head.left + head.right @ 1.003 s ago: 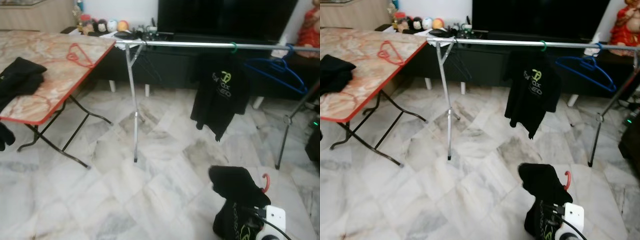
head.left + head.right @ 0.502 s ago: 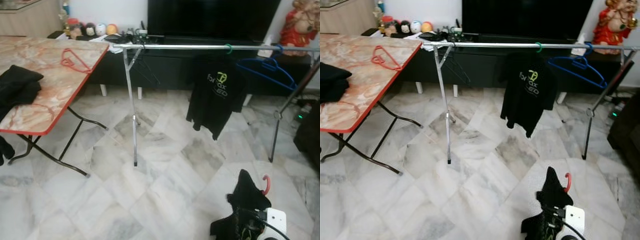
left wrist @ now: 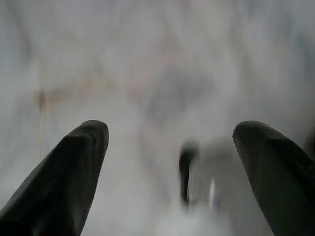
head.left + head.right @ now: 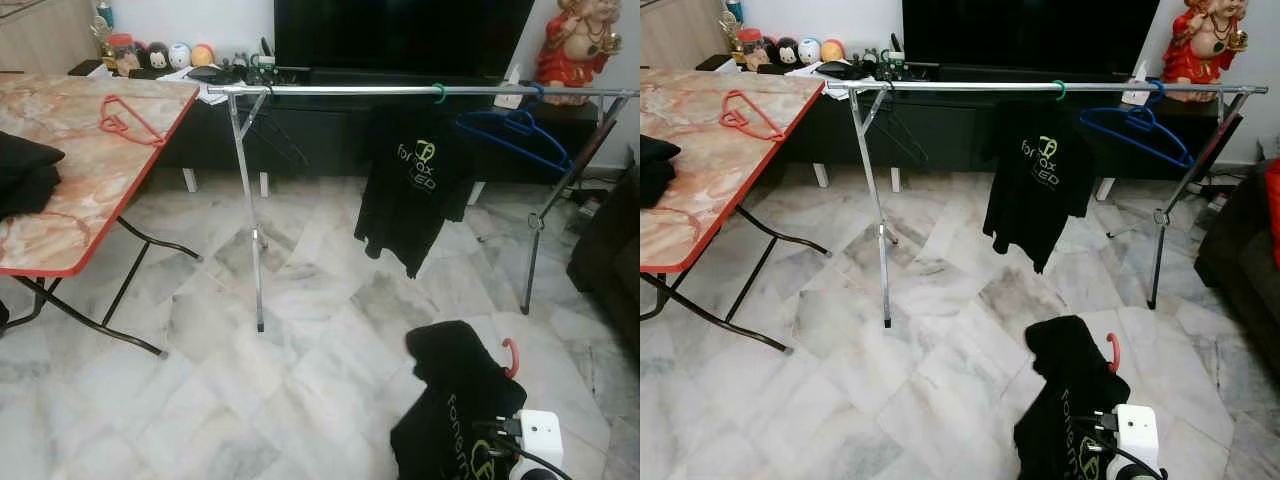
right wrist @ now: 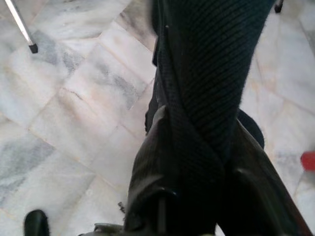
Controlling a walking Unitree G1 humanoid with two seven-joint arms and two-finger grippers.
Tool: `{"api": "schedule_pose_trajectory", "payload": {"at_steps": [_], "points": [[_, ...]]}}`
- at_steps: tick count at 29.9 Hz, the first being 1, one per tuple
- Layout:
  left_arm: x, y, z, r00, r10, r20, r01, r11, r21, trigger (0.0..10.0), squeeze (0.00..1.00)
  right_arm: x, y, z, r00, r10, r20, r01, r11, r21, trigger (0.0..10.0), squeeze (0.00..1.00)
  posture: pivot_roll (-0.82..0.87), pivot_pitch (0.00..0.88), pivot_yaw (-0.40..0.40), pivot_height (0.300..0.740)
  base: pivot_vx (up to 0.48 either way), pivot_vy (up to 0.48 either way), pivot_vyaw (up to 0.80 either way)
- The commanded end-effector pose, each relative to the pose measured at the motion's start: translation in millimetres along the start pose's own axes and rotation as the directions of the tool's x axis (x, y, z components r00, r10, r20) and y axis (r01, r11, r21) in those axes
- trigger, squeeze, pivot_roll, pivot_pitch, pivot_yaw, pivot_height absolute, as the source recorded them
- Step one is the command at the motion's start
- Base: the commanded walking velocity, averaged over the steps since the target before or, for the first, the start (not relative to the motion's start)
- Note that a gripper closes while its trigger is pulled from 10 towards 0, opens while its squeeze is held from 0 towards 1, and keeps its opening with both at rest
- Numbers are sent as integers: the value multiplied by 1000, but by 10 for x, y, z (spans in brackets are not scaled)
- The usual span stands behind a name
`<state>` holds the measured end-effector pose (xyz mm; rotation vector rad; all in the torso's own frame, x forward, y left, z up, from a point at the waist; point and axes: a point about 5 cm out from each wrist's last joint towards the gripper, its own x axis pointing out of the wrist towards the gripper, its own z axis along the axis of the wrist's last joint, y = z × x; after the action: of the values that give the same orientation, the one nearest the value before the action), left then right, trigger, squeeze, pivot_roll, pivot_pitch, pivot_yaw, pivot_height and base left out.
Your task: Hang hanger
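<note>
Right pincer (image 5: 197,162) sits low at the near right, fingers clamped on a black T-shirt with green print (image 4: 455,400). That shirt hangs on a red plastic hanger, hook (image 4: 511,356) poking out at its right edge, held low above the white marble floor (image 4: 300,390), well short of the rail. Left pincer (image 3: 170,147) points at the blurred floor, fingers wide apart, holding nothing. Further out, a silver metal clothes rail on thin legs (image 4: 330,90) spans the room. Hanging on it: a second black printed T-shirt on a green hook (image 4: 412,190) and an empty blue plastic hanger (image 4: 515,135). At left, a red-edged marble-pattern folding desk (image 4: 60,215) carries a loose red wire hanger (image 4: 125,118) and a dark folded garment (image 4: 22,180).
</note>
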<state>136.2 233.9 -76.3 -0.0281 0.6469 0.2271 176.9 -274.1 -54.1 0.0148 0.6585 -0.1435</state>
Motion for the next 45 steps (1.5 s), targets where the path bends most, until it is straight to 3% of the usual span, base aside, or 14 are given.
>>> {"api": "schedule_pose_trajectory", "payload": {"at_steps": [1,2,3,4,5,13,14,16,20,24,26,32,36,45], "points": [[266,-12,863,949,-16,314,7,1000,28,10000,0,24,-35,144,997,1,77,0,1000,-18,10000,0,4,0,-35,740,0,0,0],[244,-25,1043,921,-30,389,15,999,40,10000,0,118,-25,445,986,58,159,-51,998,-44,10000,0,4,0,-35,740,0,0,0],[244,-25,1043,921,-30,389,15,999,40,10000,0,118,-25,445,986,58,159,-51,998,-44,10000,0,4,0,-35,740,0,0,0],[218,-64,1219,889,-62,455,27,996,82,10000,0,229,-40,980,956,121,266,-94,989,-112,10000,0,10,0,-34,740,0,0,0],[201,-93,1330,866,-82,493,36,994,103,10000,0,236,-53,1143,943,153,296,-110,981,-158,10000,0,10,0,-34,740,0,0,0],[75,-410,1926,746,-342,571,219,936,275,10000,0,114,-199,1630,869,375,322,-237,888,-395,10000,0,-6,0,-26,740,0,0,0],[2,-565,2023,707,-460,538,303,883,358,10000,0,71,-207,1749,844,453,288,-284,832,-477,10000,0,-7,0,-25,740,0,0,0],[-43,-642,2066,686,-517,512,342,850,401,10000,0,47,-195,1810,826,503,255,-320,791,-522,10000,0,-10,0,-23,740,0,0,0],[-227,-887,2191,580,-715,391,485,688,539,10000,0,-65,-111,1891,739,674,19,-502,569,-651,10000,0,-12,0,-18,740,0,0,0],[-314,-971,2213,527,-788,317,541,599,590,10000,0,-96,-102,1961,711,703,-22,-540,526,-657,10000,0,-9,0,-17,740,0,0,0],[-406,-1028,2196,473,-857,206,603,485,634,10000,0,-153,-94,2040,681,724,-104,-570,437,-696,10000,0,-4,0,-16,740,0,0,0],[-515,-1064,2182,424,-902,79,669,371,644,10000,0,-226,-129,2138,688,709,-153,-565,391,-727,10000,0,-5,0,-9,740,0,0,0],[-604,-1143,2194,342,-939,-21,725,250,641,10000,0,-325,-91,2206,634,758,-154,-597,354,-720,10000,0,-14,0,2,740,0,0,0],[-657,-1323,2184,256,-959,-126,761,119,638,10000,0,-447,-46,2110,590,769,-246,-637,256,-727,10000,0,-19,3,23,740,0,0,0]]}}
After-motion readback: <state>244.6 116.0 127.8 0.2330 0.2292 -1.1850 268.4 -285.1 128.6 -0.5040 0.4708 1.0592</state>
